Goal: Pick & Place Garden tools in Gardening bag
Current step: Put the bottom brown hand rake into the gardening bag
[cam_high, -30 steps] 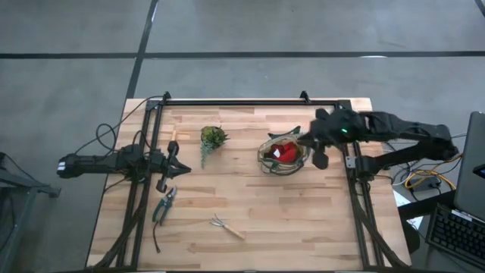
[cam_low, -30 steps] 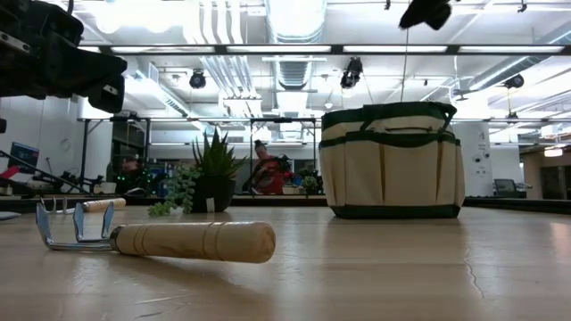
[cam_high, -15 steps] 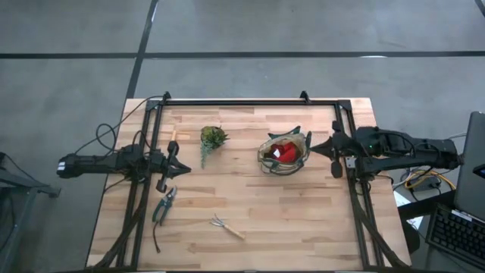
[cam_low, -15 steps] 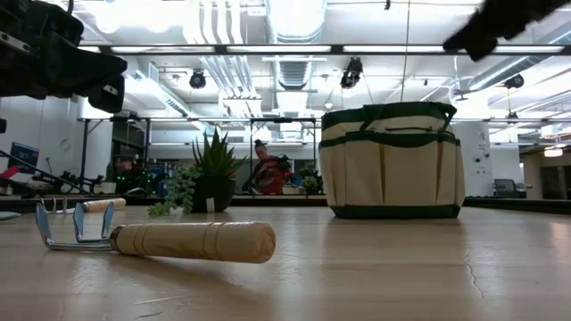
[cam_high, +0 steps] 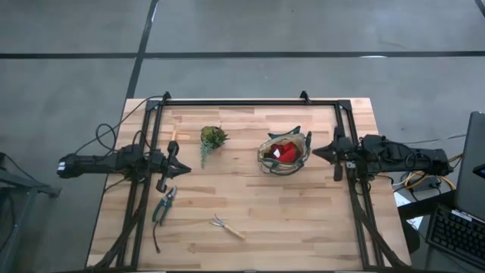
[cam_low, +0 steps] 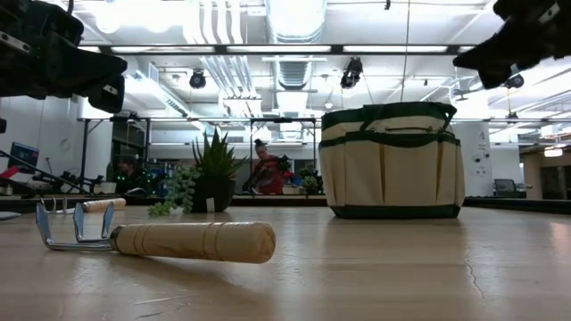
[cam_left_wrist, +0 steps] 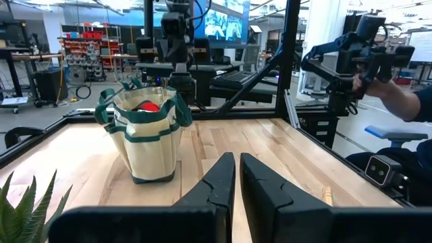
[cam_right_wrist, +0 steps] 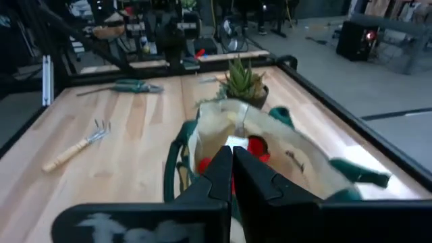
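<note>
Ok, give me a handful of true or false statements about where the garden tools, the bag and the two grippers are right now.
1. Something red lies inside the gardening bag. True.
2. The hand fork is in the bag. False: it lies on the table, nearer the front edge.
3. The green-handled pruners lie on the table near the left gripper. True.
4. The right gripper holds a glove. False: it is shut and empty, beside the bag.
5. The plant stands to the bag's right. False: it stands to its left.
</note>
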